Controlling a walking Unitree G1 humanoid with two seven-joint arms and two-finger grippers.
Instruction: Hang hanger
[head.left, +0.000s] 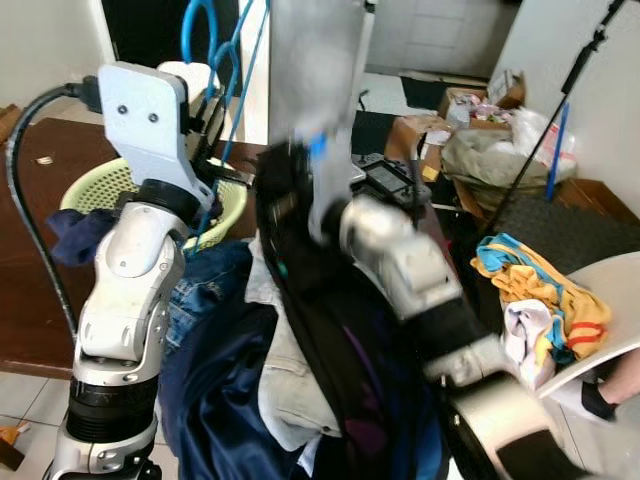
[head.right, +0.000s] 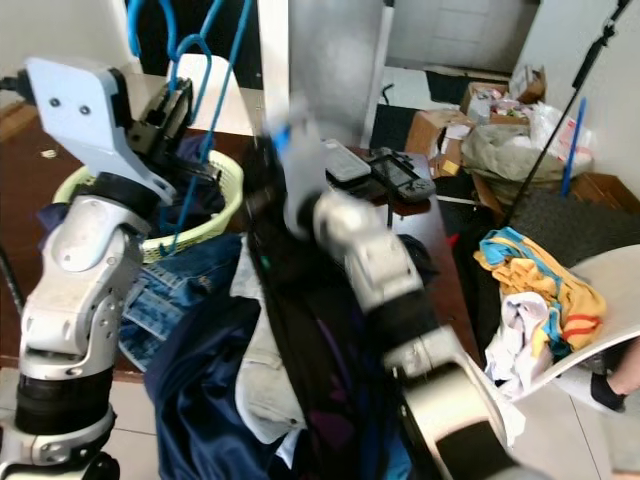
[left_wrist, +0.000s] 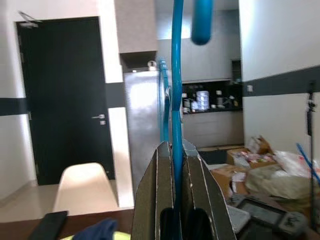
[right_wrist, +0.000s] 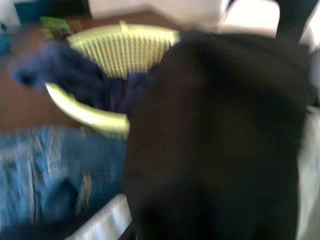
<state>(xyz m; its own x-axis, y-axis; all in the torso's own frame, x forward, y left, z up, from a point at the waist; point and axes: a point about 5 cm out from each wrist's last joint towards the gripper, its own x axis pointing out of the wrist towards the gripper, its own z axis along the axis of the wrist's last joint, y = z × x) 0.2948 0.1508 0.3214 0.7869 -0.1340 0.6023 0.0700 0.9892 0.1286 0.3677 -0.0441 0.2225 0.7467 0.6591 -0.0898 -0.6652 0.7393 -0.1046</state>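
A blue hanger (left_wrist: 176, 100) stands upright in my left gripper (head.left: 205, 108), which is shut on its thin rod; the hook (head.left: 197, 25) curves above it. The left arm is raised over a green basket (head.left: 90, 185). My right gripper (head.left: 305, 185) is blurred, lifted over the middle of the table, with a black garment (head.left: 300, 300) draped over it and hanging down from it. That black garment (right_wrist: 215, 140) covers most of the right wrist view.
Jeans (head.left: 200, 290), navy fabric (head.left: 220, 400) and pale clothes are heaped on the brown table (head.left: 30, 280). A game controller (head.left: 390, 180) lies farther back. A white chair (head.left: 620, 290) with colourful clothes (head.left: 540, 290) stands at right, a person's foot (head.left: 605, 395) beside it. Boxes (head.left: 470, 110) clutter the floor.
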